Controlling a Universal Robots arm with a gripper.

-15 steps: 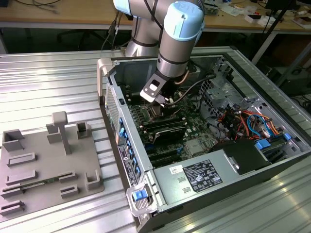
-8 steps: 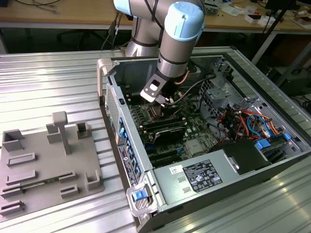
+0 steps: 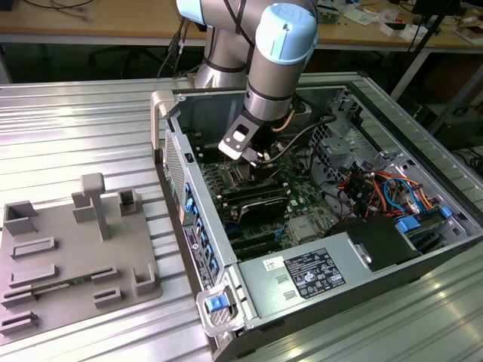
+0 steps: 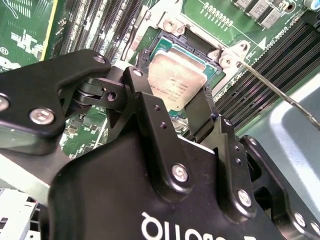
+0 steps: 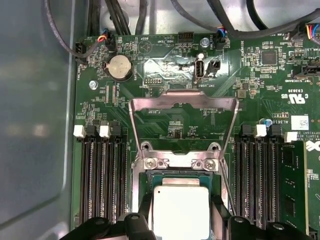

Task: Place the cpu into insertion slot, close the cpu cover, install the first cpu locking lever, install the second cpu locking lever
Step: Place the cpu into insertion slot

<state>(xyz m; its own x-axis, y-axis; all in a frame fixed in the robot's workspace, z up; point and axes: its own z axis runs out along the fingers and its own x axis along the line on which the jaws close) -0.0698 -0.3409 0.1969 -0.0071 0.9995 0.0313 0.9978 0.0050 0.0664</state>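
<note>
Exterior view: the arm [image 3: 275, 68] bends down from the far side of the ribbed metal table [image 3: 75, 128] into an open computer case [image 3: 198, 226] lying on its side. Its wrist points steeply at the green board inside, and the gripper [image 3: 255, 160] is low over the board's middle. On the exterior view's left, well apart from the case, a grey fixture tray [image 3: 68, 249] rests on the table.

Second wrist view: the gripper [image 4: 172, 95] is narrowed onto the cpu [image 4: 175, 80]. One of its black fingers [image 4: 135, 82] presses against one edge and the other against the opposite edge. The chip sits square inside the insertion slot [image 4: 172, 25]; whether it is fully seated I cannot tell. A thin locking lever [image 4: 280, 94] stands raised beside the slot.

First wrist view: the cpu [image 5: 181, 207] lies within the silvery rim of the insertion slot [image 5: 136, 185], pinched by the gripper [image 5: 181, 222]. The cpu cover [image 5: 182, 99] is swung open, folded back past its hinge over the board. Long black memory slots [image 5: 102, 175] flank the socket.
</note>
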